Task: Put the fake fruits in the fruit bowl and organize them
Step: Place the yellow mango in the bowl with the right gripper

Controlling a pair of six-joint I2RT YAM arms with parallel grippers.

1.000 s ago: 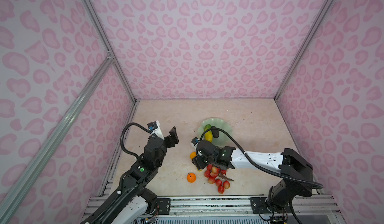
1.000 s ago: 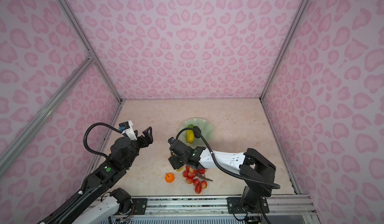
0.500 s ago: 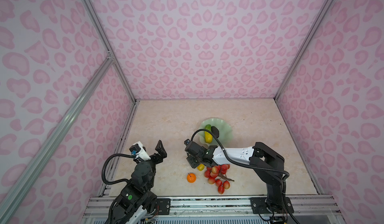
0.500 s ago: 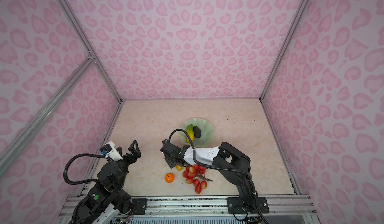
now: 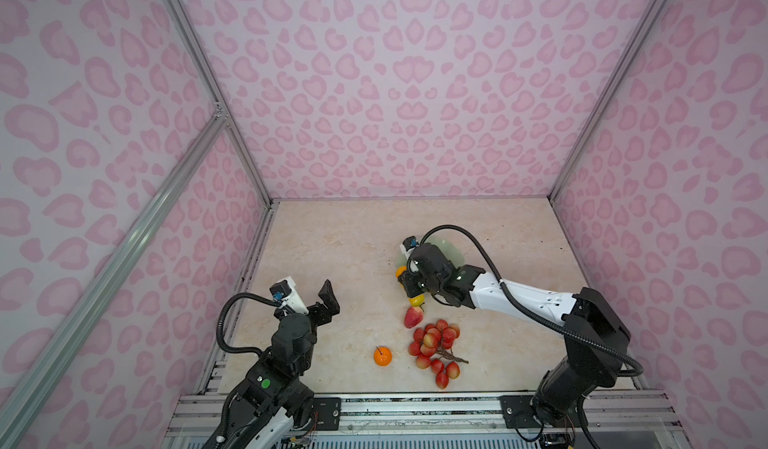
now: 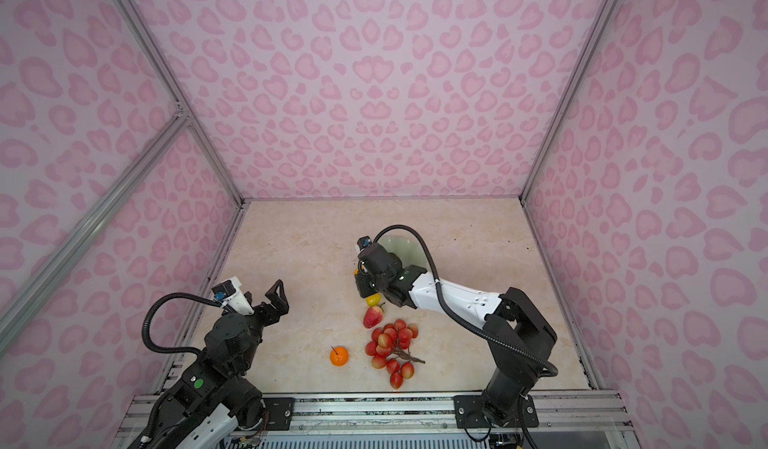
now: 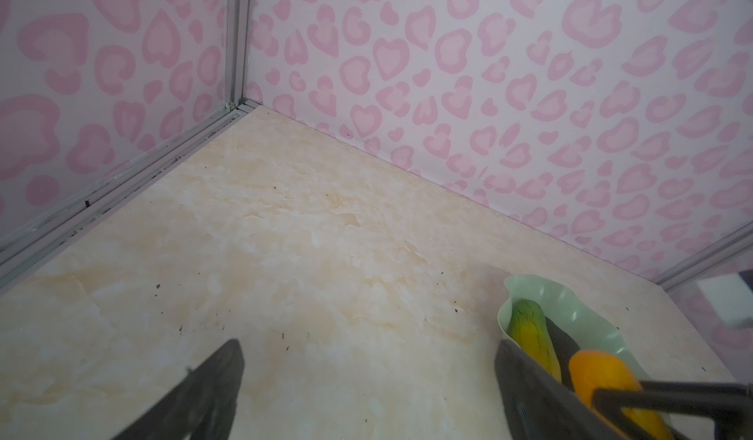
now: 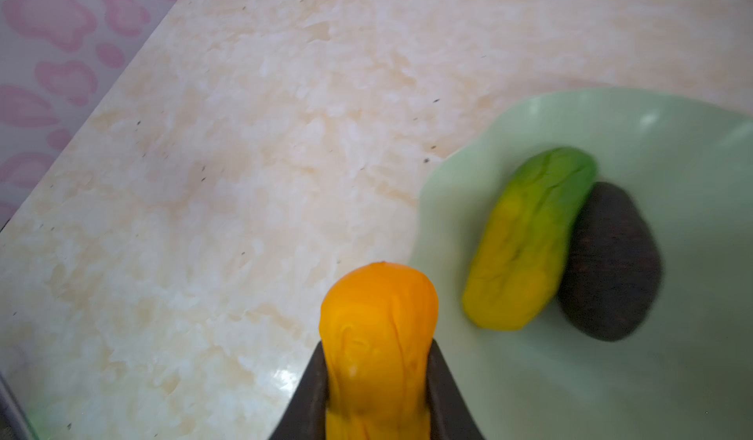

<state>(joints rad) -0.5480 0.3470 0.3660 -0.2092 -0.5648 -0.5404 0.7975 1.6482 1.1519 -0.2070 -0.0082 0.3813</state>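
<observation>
My right gripper (image 8: 377, 360) is shut on the yellow-orange elongated fruit (image 8: 377, 328), held well above the table beside the near left rim of the pale green fruit bowl (image 8: 611, 132). The green-yellow fruit (image 8: 529, 238) and the dark avocado (image 8: 611, 262) lie side by side in the bowl. In both top views the right gripper (image 5: 409, 284) and arm cover most of the bowl (image 5: 453, 253). The strawberry (image 5: 413, 317), the berry bunch (image 5: 434, 343) and the small orange (image 5: 382, 356) lie on the table. My left gripper (image 5: 311, 301) hangs open and empty at the near left.
Pink patterned walls close in the marble tabletop (image 5: 353, 251) on three sides, with a metal rail (image 5: 415, 405) along the near edge. The left wrist view shows bare tabletop (image 7: 326, 254) reaching to the far left corner, and the bowl rim (image 7: 529, 283).
The right gripper has shut on the yellow-orange fruit and carried it from beside the berries toward the bowl, uncovering the strawberry. The left arm drew back toward the near left, jaws wide.
</observation>
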